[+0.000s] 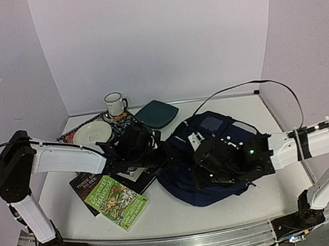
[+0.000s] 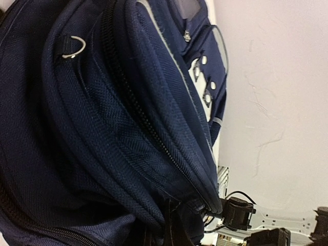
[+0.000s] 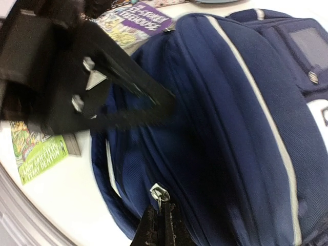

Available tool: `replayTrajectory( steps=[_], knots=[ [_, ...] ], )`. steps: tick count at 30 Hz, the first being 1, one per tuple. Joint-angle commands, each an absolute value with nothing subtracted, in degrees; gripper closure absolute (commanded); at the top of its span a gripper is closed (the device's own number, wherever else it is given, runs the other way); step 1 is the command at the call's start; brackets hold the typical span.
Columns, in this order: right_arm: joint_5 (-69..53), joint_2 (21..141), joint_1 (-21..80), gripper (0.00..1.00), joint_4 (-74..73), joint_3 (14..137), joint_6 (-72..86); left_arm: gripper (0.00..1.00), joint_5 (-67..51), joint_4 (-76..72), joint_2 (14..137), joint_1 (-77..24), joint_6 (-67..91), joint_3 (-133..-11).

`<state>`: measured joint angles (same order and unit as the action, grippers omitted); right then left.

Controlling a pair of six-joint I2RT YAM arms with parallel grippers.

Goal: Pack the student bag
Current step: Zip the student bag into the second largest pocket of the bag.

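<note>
Student bag's (image 3: pixel 230 128) zipper (image 3: pixel 160 193) in right fingers (image 3: pixel 151 233)

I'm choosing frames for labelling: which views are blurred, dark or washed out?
Top view: fairly sharp, evenly lit, only soft shadows around the backpack. Left wrist view: backpack fills the frame, its folds go dark beside the bright table. Right wrist view: the left gripper is a blurred smear; the zipper pull at the right gripper is sharp.

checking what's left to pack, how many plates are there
2: white round plate back left by the mug; teal square plate behind the student bag; arms may hide more.
</note>
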<state>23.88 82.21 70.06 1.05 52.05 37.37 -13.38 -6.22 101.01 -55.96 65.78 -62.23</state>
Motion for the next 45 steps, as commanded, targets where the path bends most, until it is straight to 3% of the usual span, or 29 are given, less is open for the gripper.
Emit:
replayTrajectory(
  steps=[1,7,16,26,31,40,45],
  knots=[
    [31.5,72.0,70.1,1.00,-13.5,47.0,39.9,1.00,-13.0,-6.9,98.0,-52.1,60.4,-65.5],
    [31.4,65.4,66.2,1.00,-22.9,42.3,42.4,1.00,-17.4,-6.0,97.8,-49.5,58.5,-67.7],
    [29.8,58.6,52.1,1.00,-26.4,36.3,43.0,1.00,-21.2,-1.2,95.2,-48.0,53.7,-68.6],
    [26.3,64.8,38.4,1.00,-26.0,37.3,40.6,1.00,-28.1,3.1,94.3,-47.5,48.1,-68.2],
    [23.5,66.2,36.9,0.99,-19.6,38.0,37.0,1.00,-28.5,2.9,94.5,-47.5,48.3,-68.0],
    [15.2,69.0,36.9,0.71,-16.6,44.1,29.0,1.00,-21.5,-2.6,99.8,-47.4,52.0,-74.3],
    [10.2,66.4,36.9,0.47,-18.3,45.1,28.6,1.00,-15.9,-4.8,103.7,-47.4,54.6,-78.4]
  ],
)
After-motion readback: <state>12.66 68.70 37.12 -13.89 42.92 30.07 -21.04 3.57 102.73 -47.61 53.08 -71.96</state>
